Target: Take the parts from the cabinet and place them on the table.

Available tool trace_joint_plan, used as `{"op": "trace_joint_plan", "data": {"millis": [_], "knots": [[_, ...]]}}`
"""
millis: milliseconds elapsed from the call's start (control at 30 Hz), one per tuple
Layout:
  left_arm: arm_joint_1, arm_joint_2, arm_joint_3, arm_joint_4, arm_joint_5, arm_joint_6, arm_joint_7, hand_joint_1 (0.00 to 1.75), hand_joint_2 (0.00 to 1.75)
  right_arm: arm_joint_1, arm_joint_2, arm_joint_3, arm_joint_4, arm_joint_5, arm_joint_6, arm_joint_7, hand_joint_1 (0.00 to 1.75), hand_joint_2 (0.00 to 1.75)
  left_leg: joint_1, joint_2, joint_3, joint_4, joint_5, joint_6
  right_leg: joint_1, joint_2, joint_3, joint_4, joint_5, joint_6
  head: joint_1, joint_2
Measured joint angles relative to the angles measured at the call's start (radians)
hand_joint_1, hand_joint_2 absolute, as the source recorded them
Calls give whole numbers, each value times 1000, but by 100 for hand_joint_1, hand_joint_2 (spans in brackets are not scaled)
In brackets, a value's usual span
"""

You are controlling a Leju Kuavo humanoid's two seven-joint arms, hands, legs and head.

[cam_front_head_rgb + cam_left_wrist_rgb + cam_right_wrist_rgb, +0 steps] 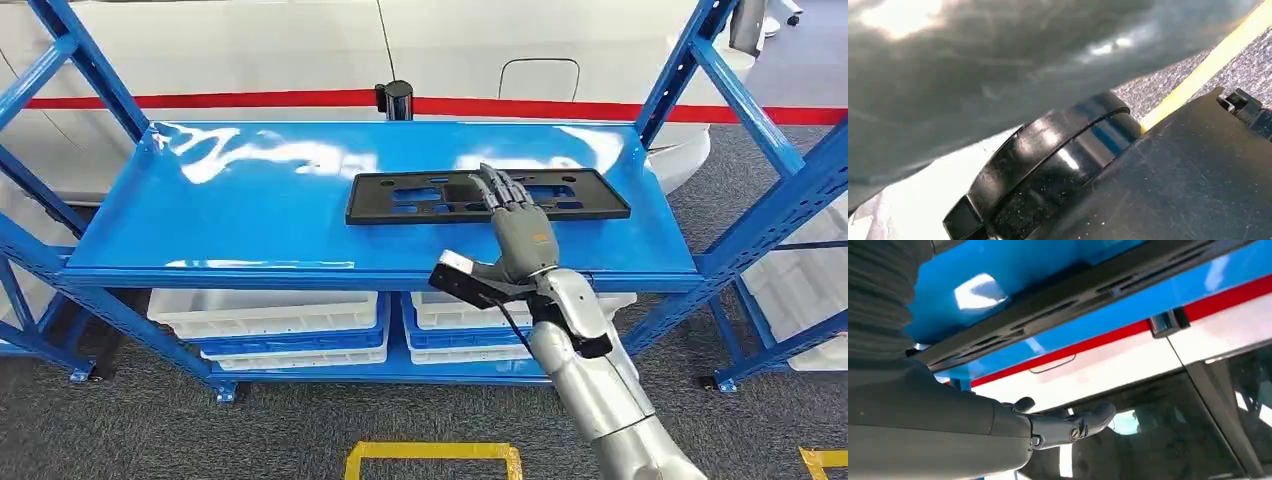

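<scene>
Blue shelf point(250, 215) (left half bare): right hand point(520, 225), fingers extended, holding nothing, over black part point(420, 197).

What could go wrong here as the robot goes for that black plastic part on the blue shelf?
1. The right hand lies flat over the middle of the long black part with its fingers spread, not wrapped around it; a lift from there could let the part tip or slip.
2. The part lies set back from the front edge of the blue shelf; dragging it too far forward might drop it.

the right hand point(520, 225) is reaching flat over the black plastic part point(430, 196), which is lying on the blue cabinet shelf point(230, 210), fingers spread.
</scene>
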Motion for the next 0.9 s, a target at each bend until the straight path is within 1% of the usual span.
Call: {"op": "trace_joint_plan", "data": {"millis": [267, 433, 533, 700, 900], "knots": [[-6, 1, -9, 1, -27, 18, 0, 0, 0, -90, 24, 13, 143, 57, 0, 41, 0, 175, 0, 0, 0, 0, 0, 0, 0, 0, 0, 0, 0, 0, 0, 0], [-7, 2, -13, 1, -36, 18, -3, 0, 0, -143, 39, 18, 225, 115, -26, 65, 0, 175, 0, 0, 1, 0, 0, 0, 0, 0, 0, 0, 0, 0, 0, 0], [-7, 2, -13, 1, -37, 18, -3, 0, 0, -166, 48, 22, 265, 154, -39, 82, 0, 175, 0, 0, 1, 0, 0, 0, 0, 0, 0, 0, 0, 0, 0, 0], [-8, 2, -14, 1, -37, 18, -3, 0, 0, -182, 55, 27, 300, 166, -44, 90, 0, 175, 0, 0, 0, 0, 0, 0, 0, 0, 0, 0, 0, 0, 0, 0], [-10, 2, -14, 1, -50, 18, -8, 0, 0, -212, 71, 52, 377, 280, -56, 126, 0, 175, 0, 0, 0, 0, 0, 0, 0, 0, 0, 0, 0, 0, 0, 0]]}}
